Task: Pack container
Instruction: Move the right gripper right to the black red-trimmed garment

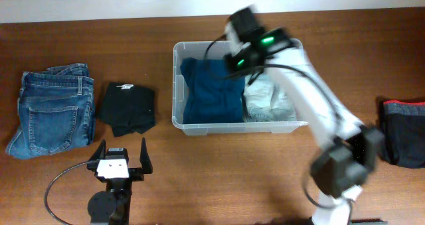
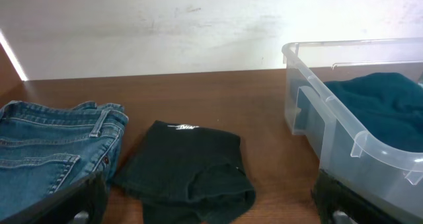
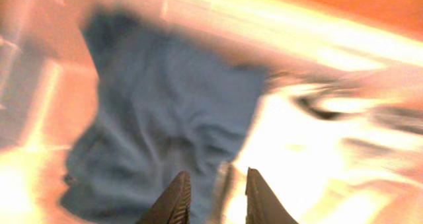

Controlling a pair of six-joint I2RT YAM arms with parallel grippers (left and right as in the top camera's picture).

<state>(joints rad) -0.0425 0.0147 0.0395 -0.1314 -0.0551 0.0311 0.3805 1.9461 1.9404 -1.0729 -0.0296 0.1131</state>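
Folded blue jeans (image 1: 50, 109) and a black garment (image 1: 127, 107) lie on the tabletop (image 1: 219, 172) left of the clear container (image 1: 177, 85); a dark, red-banded garment (image 1: 405, 133) lies far right. The container sits centre-back and holds a teal garment (image 1: 211, 92) beside a pale one (image 1: 269, 100). The right jaws (image 3: 215, 191) hover over these, blurred and slightly parted. The left jaws (image 1: 121, 157) are spread wide near the front, well apart from the container.

Container (image 1: 176, 85) common to all three views
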